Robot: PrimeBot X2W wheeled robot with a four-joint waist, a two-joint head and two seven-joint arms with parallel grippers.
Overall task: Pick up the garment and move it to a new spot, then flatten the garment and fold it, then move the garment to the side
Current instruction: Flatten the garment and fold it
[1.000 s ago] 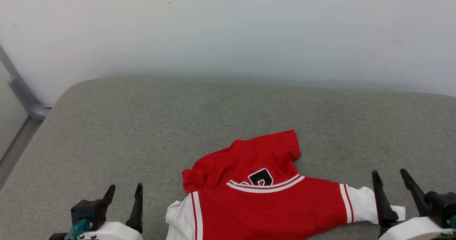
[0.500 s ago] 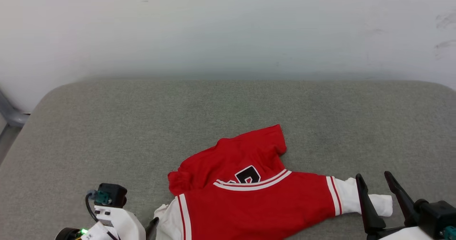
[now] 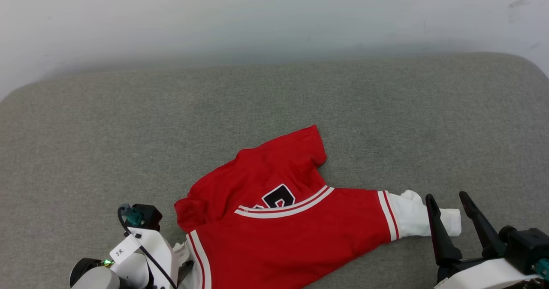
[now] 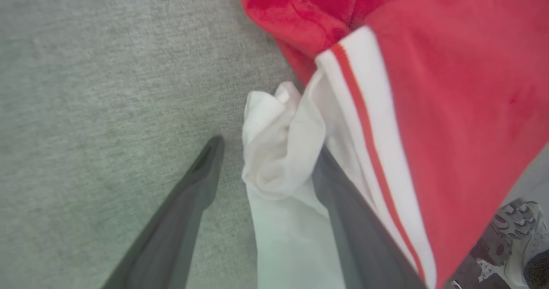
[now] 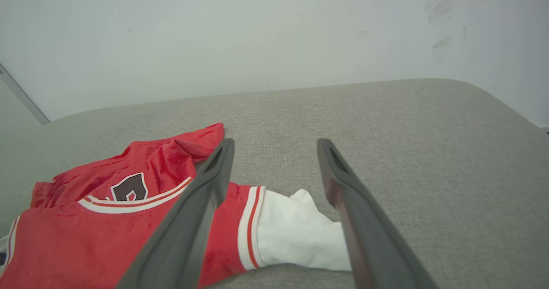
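Grey cushion (image 3: 128,130), white wall behind. Garment (image 3: 291,237) unmoved, crumpled at near edge. Left tool (image 4: 268,152) has dipped down, jaws wide astride left white sleeve (image 4: 279,121). Right tool (image 3: 446,195) released, at right sleeve (image 3: 414,214). Pickup grasp looks imminent.

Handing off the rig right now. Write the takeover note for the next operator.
Left gripper: open, fingers either side of the bunched white left sleeve, not closed on it.
Right gripper: open, fingers framing the white right sleeve; contact unclear.
Jersey: rumpled on the grey cushion, upper part folded over the rest.
Done: nothing gripped or lifted yet.
Left: grasp, move to a new spot, flatten, fold, set aside.
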